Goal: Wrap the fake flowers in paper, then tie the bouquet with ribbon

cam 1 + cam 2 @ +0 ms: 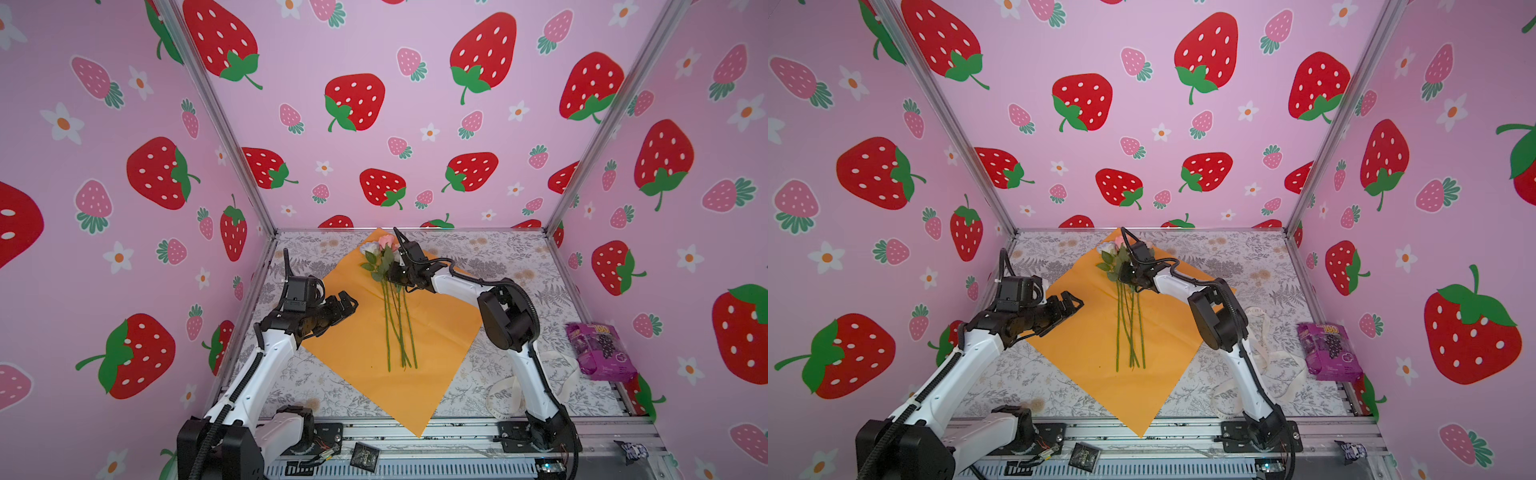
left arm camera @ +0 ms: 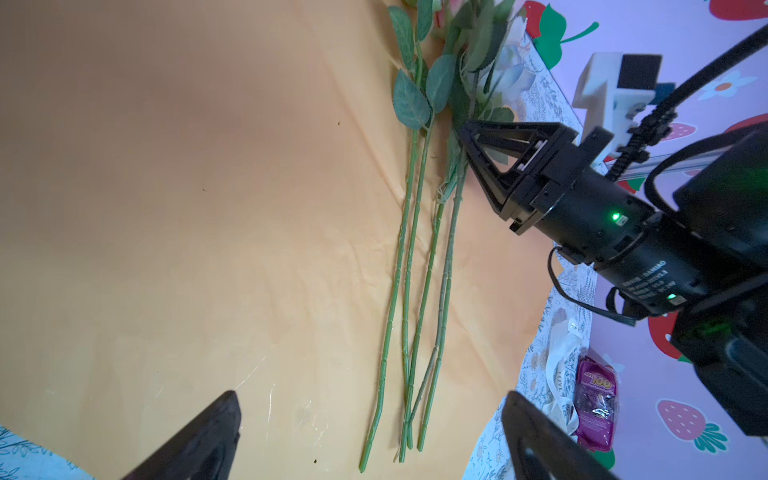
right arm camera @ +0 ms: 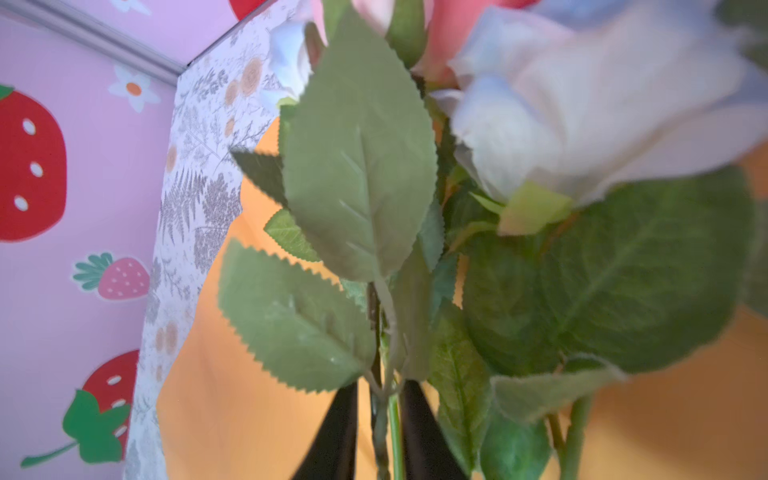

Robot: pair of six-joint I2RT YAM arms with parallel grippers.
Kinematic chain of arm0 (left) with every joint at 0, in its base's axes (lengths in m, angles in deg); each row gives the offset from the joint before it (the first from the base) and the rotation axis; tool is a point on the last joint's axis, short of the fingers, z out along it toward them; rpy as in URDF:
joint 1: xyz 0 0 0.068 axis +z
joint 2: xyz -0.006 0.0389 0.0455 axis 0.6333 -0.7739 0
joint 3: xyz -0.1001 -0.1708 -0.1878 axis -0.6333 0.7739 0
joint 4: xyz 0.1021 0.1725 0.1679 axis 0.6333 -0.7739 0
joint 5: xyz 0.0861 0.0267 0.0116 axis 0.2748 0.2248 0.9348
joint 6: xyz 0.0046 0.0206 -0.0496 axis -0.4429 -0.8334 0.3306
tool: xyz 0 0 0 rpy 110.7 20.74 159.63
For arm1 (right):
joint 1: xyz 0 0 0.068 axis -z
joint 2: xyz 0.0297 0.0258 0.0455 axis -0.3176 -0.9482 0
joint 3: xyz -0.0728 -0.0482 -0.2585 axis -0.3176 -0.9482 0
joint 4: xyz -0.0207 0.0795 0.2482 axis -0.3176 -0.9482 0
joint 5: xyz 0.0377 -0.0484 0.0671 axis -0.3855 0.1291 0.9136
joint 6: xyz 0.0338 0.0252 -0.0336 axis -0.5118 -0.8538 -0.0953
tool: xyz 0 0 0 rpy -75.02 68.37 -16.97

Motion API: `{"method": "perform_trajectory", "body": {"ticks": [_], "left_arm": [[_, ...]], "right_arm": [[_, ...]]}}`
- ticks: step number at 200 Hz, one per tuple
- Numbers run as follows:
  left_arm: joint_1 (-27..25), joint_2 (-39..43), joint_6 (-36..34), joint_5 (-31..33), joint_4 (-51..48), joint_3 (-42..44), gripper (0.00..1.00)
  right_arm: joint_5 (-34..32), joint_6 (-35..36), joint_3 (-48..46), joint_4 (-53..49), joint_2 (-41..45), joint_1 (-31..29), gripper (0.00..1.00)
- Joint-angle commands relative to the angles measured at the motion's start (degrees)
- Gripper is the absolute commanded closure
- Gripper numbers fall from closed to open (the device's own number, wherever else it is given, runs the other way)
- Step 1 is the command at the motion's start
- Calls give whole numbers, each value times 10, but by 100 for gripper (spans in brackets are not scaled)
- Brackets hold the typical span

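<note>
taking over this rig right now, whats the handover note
Left gripper: open, empty, hovering over the left part of the orange paper sheet.
Right gripper: jaws narrowly apart astride the stems just below the leaves; whether it actually grips them cannot be told.
Bouquet of fake flowers: lying on the sheet, blooms toward the back wall, stem ends fanned toward the front.
Cream ribbon: loose on the table by the right arm's base.
Done: flowers gathered on the flat, unrolled sheet.
Left: probably wrap the sheet, fetch the ribbon, tie; nothing is tied yet.
</note>
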Motion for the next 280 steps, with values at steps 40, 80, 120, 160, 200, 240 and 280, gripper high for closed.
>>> {"method": "perform_trajectory", "body": {"ticks": [40, 80, 120, 160, 200, 240, 280], "left_arm": [[3, -10, -19, -26, -11, -6, 1], [2, -22, -9, -53, 10, 2, 1], [-4, -42, -4, -73, 28, -5, 1], [-25, -48, -27, -96, 24, -9, 0], [-103, -49, -33, -95, 5, 2, 3], [-179, -52, -23, -74, 10, 24, 7], [-213, -57, 9, -57, 21, 61, 8]], "right_arm": [[30, 37, -3, -4, 67, 5, 65], [44, 58, -93, 8, 142, 19, 58], [68, 81, -147, 14, 191, 34, 56], [45, 109, -298, 3, 314, 35, 57], [62, 48, -514, 27, 486, 15, 57], [100, -83, -687, 39, 620, -57, 56], [109, -146, -737, 22, 639, -142, 54]]}}
